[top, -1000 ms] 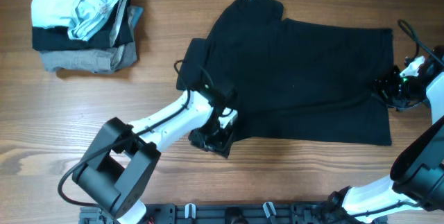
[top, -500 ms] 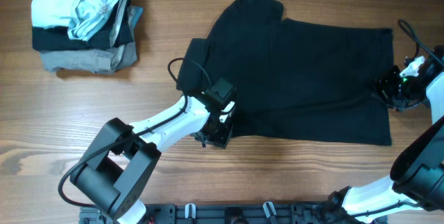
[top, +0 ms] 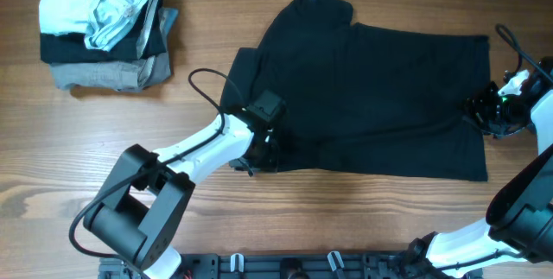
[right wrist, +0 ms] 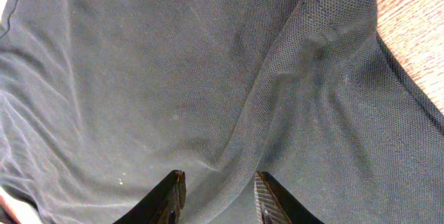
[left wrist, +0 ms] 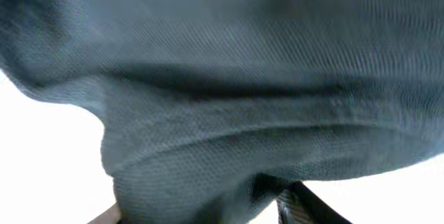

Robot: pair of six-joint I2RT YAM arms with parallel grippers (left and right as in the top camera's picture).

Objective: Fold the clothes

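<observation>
Left claw (top: 263,147) sits at the lower left edge of the black shirt (top: 380,98), which lies spread across the middle of the tabletop (top: 104,158). Its wrist camera shows only blurred cloth pressed close, with one dark fingertip (left wrist: 298,204) at the bottom, so I cannot tell whether it grips. The right claw (top: 486,111) rests at the shirt's right edge. From its wrist its fingers (right wrist: 172,195) stand slightly parted over a ridge of fabric, bases cut off, gripping nothing that I can see. Only overhead shows the folded pile (top: 102,30) at far left.
</observation>
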